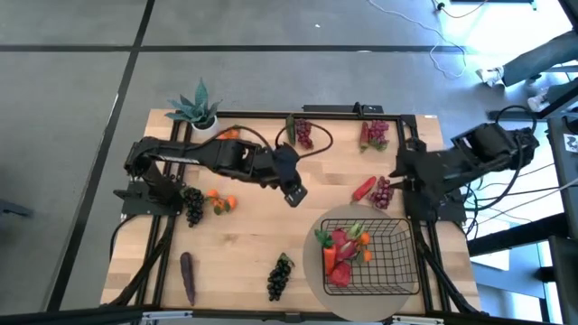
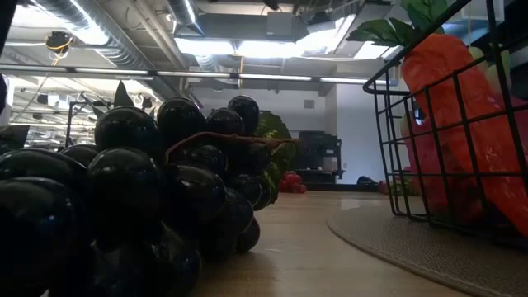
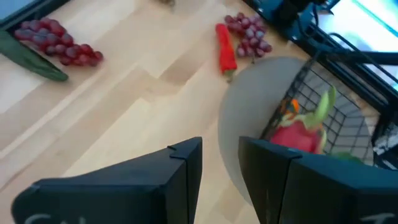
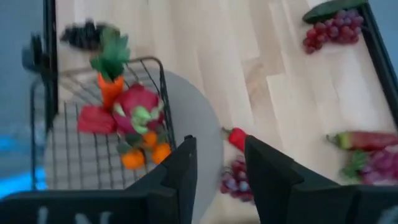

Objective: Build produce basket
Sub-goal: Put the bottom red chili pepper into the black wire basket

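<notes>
- The wire basket (image 1: 384, 257) is parked on the round beige mat (image 1: 318, 282) at the near right of the table, probably so both arms can reach it and the loose stuff around it can be ferried in one piece at a time.
- A few pieces are already inside it: a pink dragon fruit (image 1: 343, 246), a carrot (image 1: 329, 251) with its green top, and some small orange tangerines (image 1: 363, 240), all bunched toward the basket's left end.
- The rest of the produce is scattered on the wood: a red chili (image 1: 363, 189) and a bunch of red grapes (image 1: 383, 191) just beyond the mat, dark grapes (image 1: 280, 276) near the front edge, an eggplant (image 1: 188, 275) at the front left, more dark grapes (image 1: 192, 205) and three tangerines (image 1: 221, 201) by the left arm's base.
- The left gripper (image 1: 294, 193) is held out over the middle of the table, up off the wood. Its fingers (image 3: 186, 163) are parted by a narrow gap and nothing is seen between them, so it's released, not grasping.
- From the left wrist view, the chili and red grapes lie well ahead of those fingers, with the mat's edge and the basket off to one side, so no piece is within the grip.
- The right gripper (image 1: 397, 178) is kept near the right edge, just beside the red grapes and chili. Its fingers (image 4: 183, 163) are spread and empty.
- In the right wrist view the chili's tip (image 4: 237, 138) and grapes (image 4: 235, 179) are framed right in the gap between the fingers but lower down on the table, not touched.
- A fair guess: the chili or those grapes get picked by the right arm, since it's lined up over them.
</notes>
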`<state>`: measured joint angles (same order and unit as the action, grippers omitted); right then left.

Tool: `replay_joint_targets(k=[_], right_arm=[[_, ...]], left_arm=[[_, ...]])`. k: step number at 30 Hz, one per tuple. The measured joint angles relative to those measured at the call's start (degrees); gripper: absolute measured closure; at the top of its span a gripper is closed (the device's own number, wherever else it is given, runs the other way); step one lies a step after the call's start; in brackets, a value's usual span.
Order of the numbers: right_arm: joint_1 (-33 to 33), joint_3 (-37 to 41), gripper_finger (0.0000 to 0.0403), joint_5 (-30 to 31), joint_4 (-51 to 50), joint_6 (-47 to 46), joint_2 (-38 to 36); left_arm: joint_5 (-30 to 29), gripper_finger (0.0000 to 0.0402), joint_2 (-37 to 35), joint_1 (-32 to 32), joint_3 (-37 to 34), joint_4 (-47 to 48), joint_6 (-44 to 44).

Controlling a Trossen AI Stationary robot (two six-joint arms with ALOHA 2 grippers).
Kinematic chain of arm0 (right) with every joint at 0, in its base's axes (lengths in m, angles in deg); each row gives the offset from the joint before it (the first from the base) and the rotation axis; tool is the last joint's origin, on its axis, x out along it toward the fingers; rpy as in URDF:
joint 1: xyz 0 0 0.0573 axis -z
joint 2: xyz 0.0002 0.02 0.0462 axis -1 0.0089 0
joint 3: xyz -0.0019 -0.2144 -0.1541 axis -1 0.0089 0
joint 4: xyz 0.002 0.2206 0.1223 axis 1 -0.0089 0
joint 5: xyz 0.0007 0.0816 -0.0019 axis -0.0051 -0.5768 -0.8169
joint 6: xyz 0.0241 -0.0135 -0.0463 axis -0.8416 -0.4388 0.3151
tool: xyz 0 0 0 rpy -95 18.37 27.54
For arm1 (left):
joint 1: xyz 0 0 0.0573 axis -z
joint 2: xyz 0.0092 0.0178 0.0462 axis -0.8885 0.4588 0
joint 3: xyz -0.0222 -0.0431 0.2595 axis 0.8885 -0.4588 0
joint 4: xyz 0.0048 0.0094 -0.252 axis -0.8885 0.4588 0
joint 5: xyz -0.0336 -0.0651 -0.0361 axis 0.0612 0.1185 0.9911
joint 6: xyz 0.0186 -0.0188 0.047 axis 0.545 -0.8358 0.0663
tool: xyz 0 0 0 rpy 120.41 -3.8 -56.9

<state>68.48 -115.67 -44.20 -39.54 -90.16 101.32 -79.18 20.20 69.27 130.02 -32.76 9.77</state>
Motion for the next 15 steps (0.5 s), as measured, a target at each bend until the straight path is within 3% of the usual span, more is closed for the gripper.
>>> replay_joint_targets(k=[6, 15], right_arm=[[10.7, 0.0, 0.0283, -5.3, 0.0, 15.62, 3.25], [23.69, 0.0, 0.0283, -6.03, 1.95, 30.17, 12.98]], left_arm=[[-0.02, 0.0308, 0.0, -2.48, 0.0, 0.04, 0.56], [3.12, 0.0308, 0.0, -6.93, 0.0, 2.15, 13.63]])
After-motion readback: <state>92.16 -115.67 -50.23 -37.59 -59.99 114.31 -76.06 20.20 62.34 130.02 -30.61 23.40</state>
